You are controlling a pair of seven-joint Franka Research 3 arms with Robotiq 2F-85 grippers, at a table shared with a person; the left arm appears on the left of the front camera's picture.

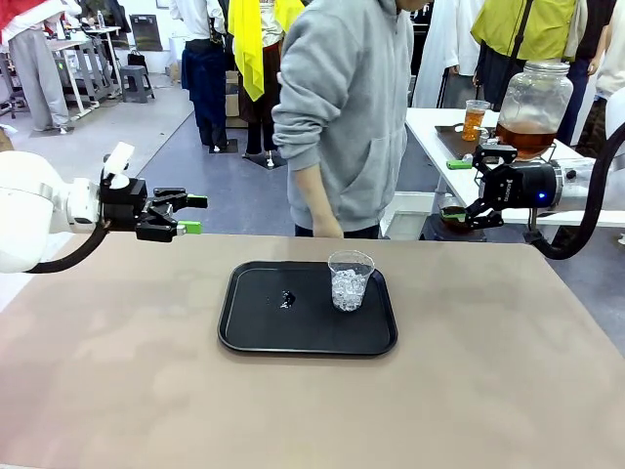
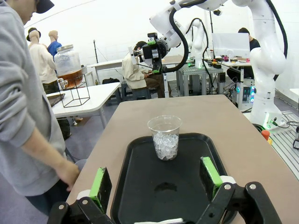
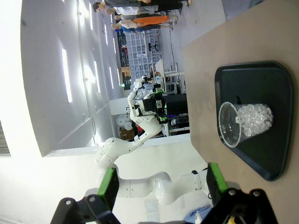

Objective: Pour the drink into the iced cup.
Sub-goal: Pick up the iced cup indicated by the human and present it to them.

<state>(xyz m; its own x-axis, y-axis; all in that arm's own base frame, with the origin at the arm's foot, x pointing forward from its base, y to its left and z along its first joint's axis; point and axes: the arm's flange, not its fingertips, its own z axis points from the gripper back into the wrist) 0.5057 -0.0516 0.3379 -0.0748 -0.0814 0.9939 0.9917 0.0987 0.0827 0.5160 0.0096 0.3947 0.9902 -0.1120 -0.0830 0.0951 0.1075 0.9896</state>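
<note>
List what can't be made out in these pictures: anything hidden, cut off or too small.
Front view: the dark speck on the tray is too small to identify.
Front view: the right gripper and its wrist hide the base of the dispenser jar.
Front view: the small cup of drink far back is too small to judge its fill.
Left wrist view: the left gripper hides the tray's near end.
</note>
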